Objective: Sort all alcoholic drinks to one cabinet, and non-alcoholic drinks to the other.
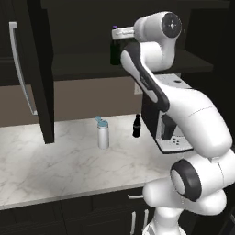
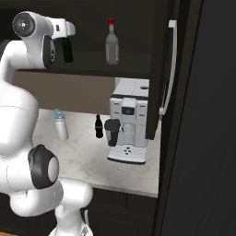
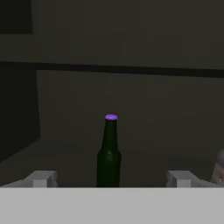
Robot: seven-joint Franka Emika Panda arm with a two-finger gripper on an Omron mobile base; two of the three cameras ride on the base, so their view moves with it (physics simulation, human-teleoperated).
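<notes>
Nearest you: the white Franka arm with dark joints (image 1: 193, 124), rising from the base and reaching up into the open upper cabinet.

Item, near-black upper wall cabinet (image 1: 41, 69), door swung open, long silver bar handle (image 1: 20, 69) facing you.

Item, white marbled desk (image 1: 55, 160), carrying a white-and-black coffee machine (image 2: 131, 124).

Item, clear-grey glass liquor bottle with red cap (image 2: 111, 42), upright on the cabinet shelf.

Item, slim dark green beer bottle (image 3: 108, 153), upright on the same shelf, well left of the liquor bottle.

Item, white cylindrical flask with light-blue spout lid (image 1: 103, 133), upright on the desk.

Item, small black cola-style bottle with pale label (image 1: 136, 126), upright, near the coffee machine.

Your pincer (image 3: 111, 180) stands spread wide, fingers either side of the beer bottle, gripping nothing.
</notes>
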